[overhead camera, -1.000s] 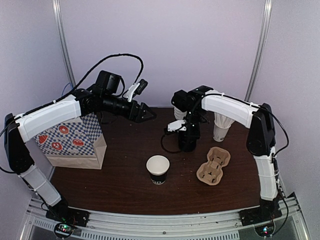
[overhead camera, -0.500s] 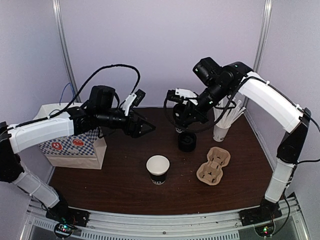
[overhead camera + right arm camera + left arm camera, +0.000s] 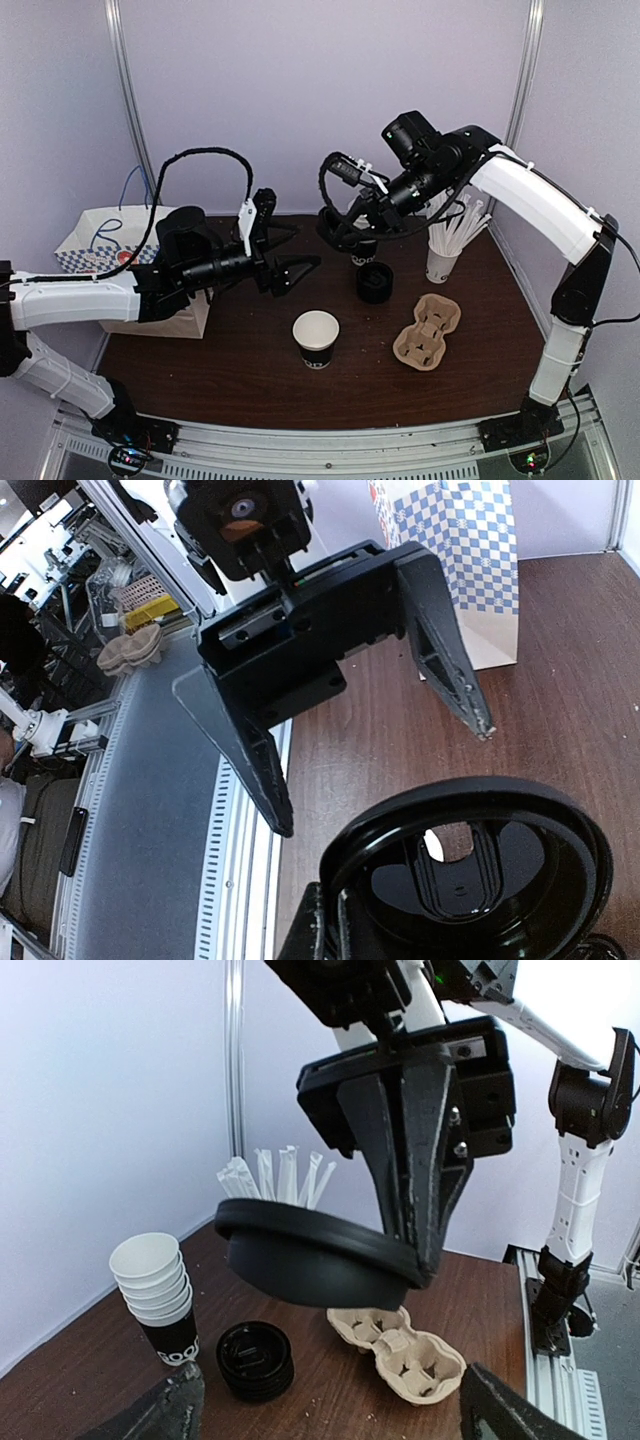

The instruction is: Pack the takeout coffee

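The takeout coffee cup, black with a white inside, stands open and lidless at the table's front centre. My right gripper is shut on a black plastic sip lid and holds it in the air above the back of the table. In the right wrist view the lid is pinched at its rim. My left gripper is open and empty, just left of the lid and facing it. In the left wrist view the lid hangs between and above my open fingers.
A short stack of black lids and a stack of cups stand behind the cup. A cardboard cup carrier lies to the right, and a white cup of straws is at back right. A checkered paper bag stands at left.
My right gripper lifted a lid off the stack and carried it left toward the left gripper. My left gripper turned and stayed at about the same place.
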`<state>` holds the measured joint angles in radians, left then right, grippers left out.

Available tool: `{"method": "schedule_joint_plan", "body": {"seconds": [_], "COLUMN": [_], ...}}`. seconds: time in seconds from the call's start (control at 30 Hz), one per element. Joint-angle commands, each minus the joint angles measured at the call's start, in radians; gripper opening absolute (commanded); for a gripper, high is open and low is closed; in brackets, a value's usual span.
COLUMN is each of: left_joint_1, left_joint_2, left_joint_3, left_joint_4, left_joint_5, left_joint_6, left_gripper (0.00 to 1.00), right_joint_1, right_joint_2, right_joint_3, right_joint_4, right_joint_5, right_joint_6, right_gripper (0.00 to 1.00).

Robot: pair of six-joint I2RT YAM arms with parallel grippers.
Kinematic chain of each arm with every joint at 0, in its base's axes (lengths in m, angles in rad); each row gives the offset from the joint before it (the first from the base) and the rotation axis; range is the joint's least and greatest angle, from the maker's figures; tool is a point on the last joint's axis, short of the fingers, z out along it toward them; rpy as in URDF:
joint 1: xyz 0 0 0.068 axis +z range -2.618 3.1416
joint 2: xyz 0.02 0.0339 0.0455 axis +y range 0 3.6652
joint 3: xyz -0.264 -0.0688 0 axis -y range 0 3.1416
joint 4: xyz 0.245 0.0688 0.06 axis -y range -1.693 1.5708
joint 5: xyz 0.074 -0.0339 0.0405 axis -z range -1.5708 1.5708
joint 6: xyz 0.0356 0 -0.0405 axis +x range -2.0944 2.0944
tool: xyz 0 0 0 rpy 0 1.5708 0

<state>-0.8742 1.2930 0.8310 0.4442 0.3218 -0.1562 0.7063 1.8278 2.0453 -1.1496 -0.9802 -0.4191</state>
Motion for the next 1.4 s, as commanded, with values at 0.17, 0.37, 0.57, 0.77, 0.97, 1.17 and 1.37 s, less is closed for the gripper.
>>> {"method": "schedule_joint_plan", "body": {"seconds": [0.17, 0.37, 0.57, 0.77, 0.97, 1.17, 1.37], "left_joint_1": [-0.042, -0.048, -0.053, -0.056, -0.063, -0.081, -0.085], "left_joint_2": [0.089, 0.138, 0.160, 0.166, 0.169, 0.164, 0.170], "left_joint_3": [0.005, 0.038, 0.060, 0.077, 0.085, 0.094, 0.109], "left_joint_4": [0.284, 0.316, 0.323, 0.313, 0.308, 0.284, 0.258], "left_joint_5": [-0.111, -0.070, -0.072, -0.054, -0.033, -0.027, -0.068], "left_joint_6": [-0.046, -0.052, -0.050, -0.029, 0.001, 0.072, 0.102], "left_gripper": [0.91, 0.88, 0.86, 0.83, 0.81, 0.80, 0.82], "right_joint_1": [-0.004, -0.004, -0.004, -0.005, -0.005, -0.004, -0.005], "right_joint_2": [0.011, 0.009, 0.015, 0.031, 0.033, 0.037, 0.047], "right_joint_3": [0.013, 0.006, 0.005, 0.007, 0.006, 0.004, 0.006], "right_joint_4": [0.042, 0.049, 0.054, 0.057, 0.059, 0.059, 0.039], "right_joint_5": [-0.121, -0.128, -0.134, -0.148, -0.152, -0.168, -0.191], "right_joint_6": [0.065, 0.074, 0.078, 0.086, 0.086, 0.093, 0.089], "right_gripper": [0.04, 0.04, 0.04, 0.04, 0.04, 0.04, 0.04]}}
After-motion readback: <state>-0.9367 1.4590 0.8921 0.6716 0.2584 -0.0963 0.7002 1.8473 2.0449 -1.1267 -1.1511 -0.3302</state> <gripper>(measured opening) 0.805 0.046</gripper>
